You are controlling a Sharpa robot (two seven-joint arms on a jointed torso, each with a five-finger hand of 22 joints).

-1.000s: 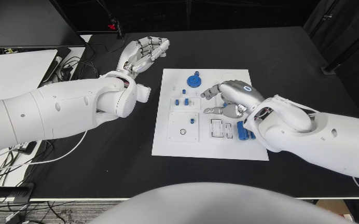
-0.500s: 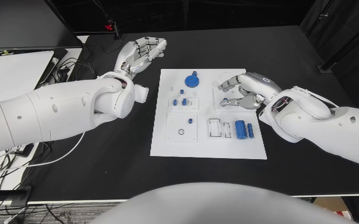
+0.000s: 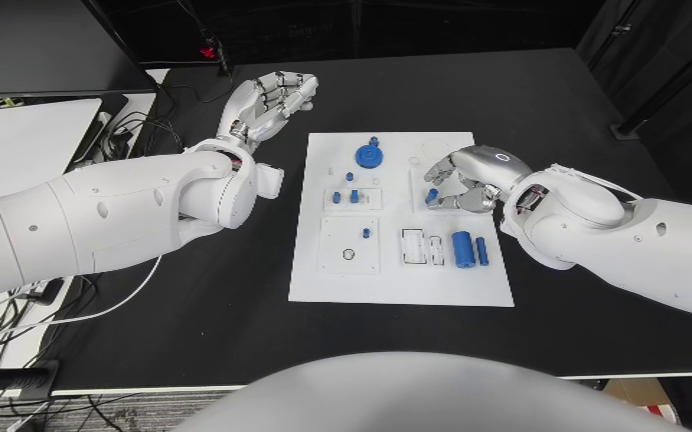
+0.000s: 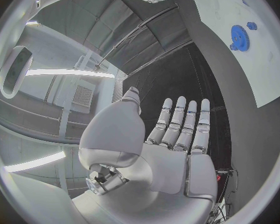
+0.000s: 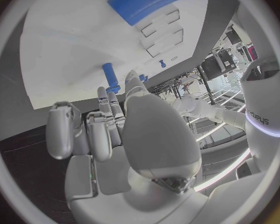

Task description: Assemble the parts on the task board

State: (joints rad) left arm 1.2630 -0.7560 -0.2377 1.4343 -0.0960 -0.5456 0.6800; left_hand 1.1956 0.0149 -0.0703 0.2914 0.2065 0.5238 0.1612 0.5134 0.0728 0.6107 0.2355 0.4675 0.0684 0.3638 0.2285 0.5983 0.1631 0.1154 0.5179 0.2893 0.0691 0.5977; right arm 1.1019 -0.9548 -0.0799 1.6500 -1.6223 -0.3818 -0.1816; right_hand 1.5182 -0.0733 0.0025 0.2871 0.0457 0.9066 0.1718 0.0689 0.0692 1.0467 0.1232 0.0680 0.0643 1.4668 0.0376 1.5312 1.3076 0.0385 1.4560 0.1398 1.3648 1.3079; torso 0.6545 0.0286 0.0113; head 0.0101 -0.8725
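blue parts [image 3: 463, 249], white task board [image 3: 401, 287]

Bright, even overhead light; head view sharp, wrist views bent by fisheye at the rims.

The right hand [image 3: 469, 180] covers part of the task board [image 3: 317, 282] at its right side, and its curled fingers hide most of a small blue part [image 3: 431, 195] beneath them, so whether they grip it or merely touch it cannot be told. In the right wrist view the palm blocks the fingertips' contact with that blue peg [image 5: 108, 75]. The left wrist view cuts the board off at the circle's rim, but the blue gear [image 4: 238, 37] there is plainly visible.
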